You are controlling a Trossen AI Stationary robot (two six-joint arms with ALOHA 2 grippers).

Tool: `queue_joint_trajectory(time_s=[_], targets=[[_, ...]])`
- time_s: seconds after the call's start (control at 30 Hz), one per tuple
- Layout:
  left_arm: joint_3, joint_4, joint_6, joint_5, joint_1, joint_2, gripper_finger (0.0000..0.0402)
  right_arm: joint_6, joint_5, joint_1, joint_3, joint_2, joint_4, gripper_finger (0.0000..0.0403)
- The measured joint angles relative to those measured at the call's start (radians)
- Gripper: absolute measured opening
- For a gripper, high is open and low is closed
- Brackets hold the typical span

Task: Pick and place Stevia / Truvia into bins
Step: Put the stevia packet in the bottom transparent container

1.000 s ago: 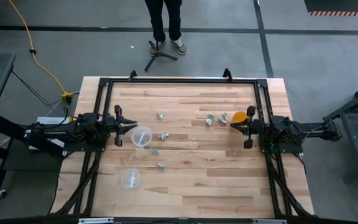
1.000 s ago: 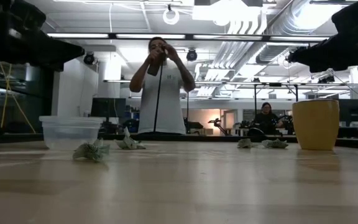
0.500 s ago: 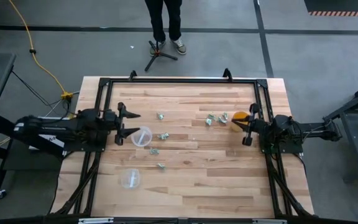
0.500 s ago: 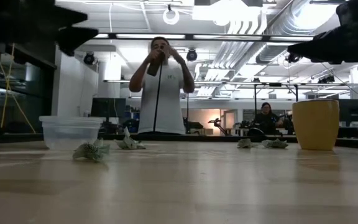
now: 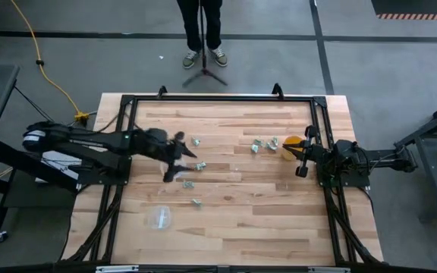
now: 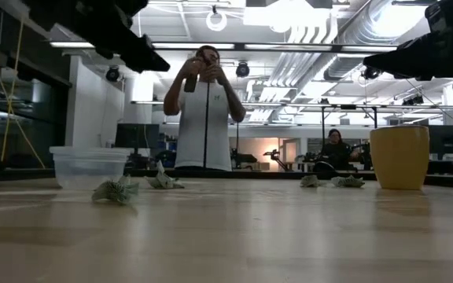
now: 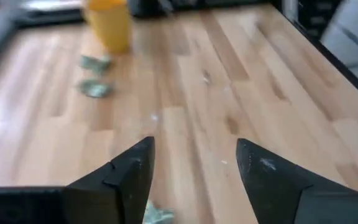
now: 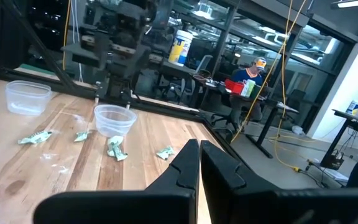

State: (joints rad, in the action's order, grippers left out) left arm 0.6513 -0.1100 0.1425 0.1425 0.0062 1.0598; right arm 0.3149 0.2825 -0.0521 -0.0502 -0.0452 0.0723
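left gripper [image 5: 174, 159] open above packets [image 5: 194, 165], right gripper [image 5: 300, 154] closed

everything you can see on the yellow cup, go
The yellow cup is opaque, mustard-yellow, smooth-walled, slightly tapered toward the base, and stands upright on the wooden table at its right side. In the high view it sits right beside the right gripper, partly under the arm; contact cannot be judged. Crumpled green-and-white packets lie just beside it, apart from it. Its contents are not visible.
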Motion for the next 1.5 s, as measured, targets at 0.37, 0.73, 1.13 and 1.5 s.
queue_joint_trajectory(time_s=[0.37,0.73,1.13,1.5], targets=[[0.210,-0.185,-0.020,-0.228,-0.274,0.252,0.0230,-0.021,-0.004,0.000,0.000,0.000,-0.001,0.0007],[0.213,-0.155,-0.214,-0.305,-0.400,0.461,0.0229,-0.123,-0.002,0.000,0.000,0.000,0.000,0.0007],[0.212,-0.094,-0.282,-0.225,-0.406,0.614,0.0222,-0.124,-0.001,0.000,0.000,-0.001,-0.019,0.0007],[0.214,-0.087,-0.282,-0.226,-0.407,0.674,0.0168,-0.105,-0.001,0.000,0.000,-0.001,-0.021,0.0007]])
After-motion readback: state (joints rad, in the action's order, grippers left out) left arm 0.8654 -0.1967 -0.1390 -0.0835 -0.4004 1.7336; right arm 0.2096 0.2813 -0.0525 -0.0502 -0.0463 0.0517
